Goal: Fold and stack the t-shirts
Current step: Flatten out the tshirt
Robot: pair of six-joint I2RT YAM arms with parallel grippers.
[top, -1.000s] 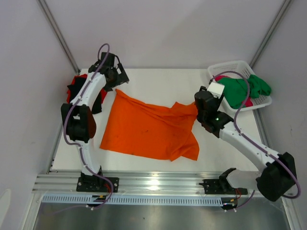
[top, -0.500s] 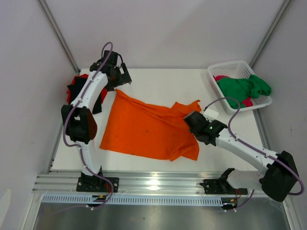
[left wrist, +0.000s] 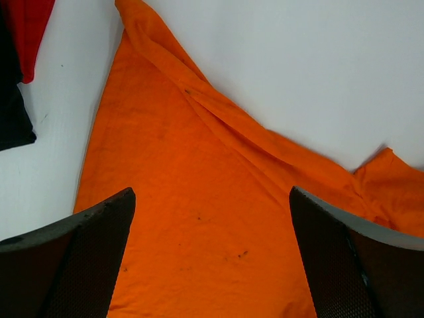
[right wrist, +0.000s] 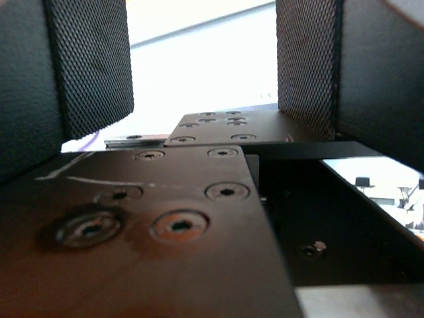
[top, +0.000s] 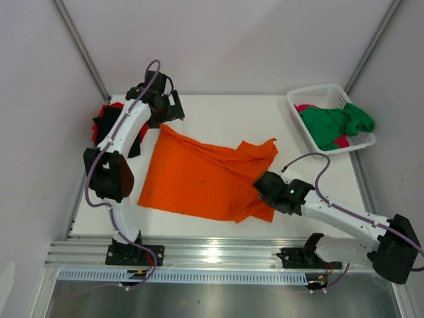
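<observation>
Spreading over the middle of the white table (top: 225, 116), the orange t-shirt (top: 199, 179) lay wrinkled and mostly flat, its near right corner bunched and folded over itself. At the far right corner stood the white lattice basket (top: 311, 93), holding the green t-shirt (top: 334, 122) on top of the pink t-shirt (top: 305, 107). Against the left edge, the black t-shirt (top: 105, 123) and red t-shirt (top: 114, 106) lay in a heap. The left fingers (left wrist: 79, 258) hung wide apart over the orange cloth's far left corner, gripping nothing. The right fingers (right wrist: 89, 66) were apart too, empty, low over the bunched near right corner
</observation>
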